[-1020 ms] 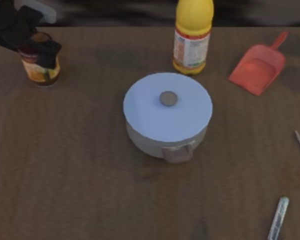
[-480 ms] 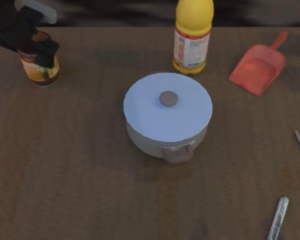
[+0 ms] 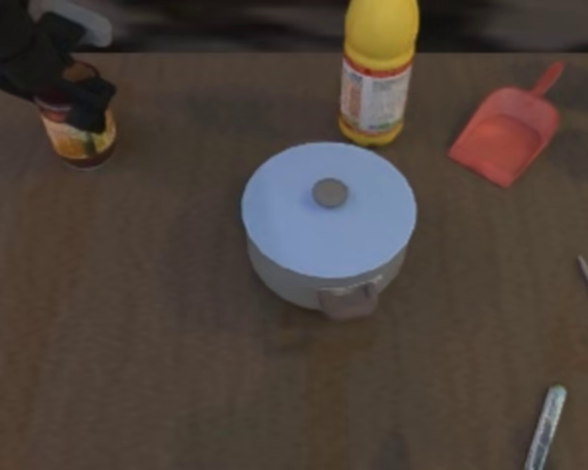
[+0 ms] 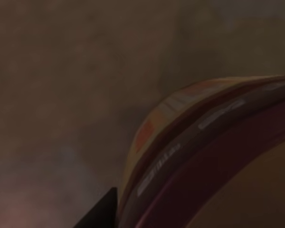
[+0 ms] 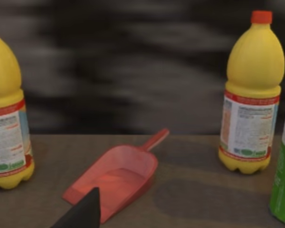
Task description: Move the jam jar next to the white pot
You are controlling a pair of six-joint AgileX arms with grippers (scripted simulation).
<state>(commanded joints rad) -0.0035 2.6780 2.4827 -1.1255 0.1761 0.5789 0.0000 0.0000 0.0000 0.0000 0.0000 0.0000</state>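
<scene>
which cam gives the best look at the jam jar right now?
Top view: the jam jar stands upright at the table's far left, left tool over its lid. The left wrist view shows only its rim and label edge, very close. The right wrist view misses it.

— What moved since a second ago?

— Just a little bit. The left gripper (image 3: 67,86) sits at the far left corner of the table, on top of the jam jar (image 3: 78,135). Its dark fingers (image 3: 90,103) slid a tiny way up and to the left in the top view.

— Did the jar move too?

— It went a tiny bit to the left with the gripper, I think. The move is so small that it is hard to be sure.

— Is it off the table?

— I cannot tell. From above, its bottom looks a bit nearer the far edge than before.
</scene>
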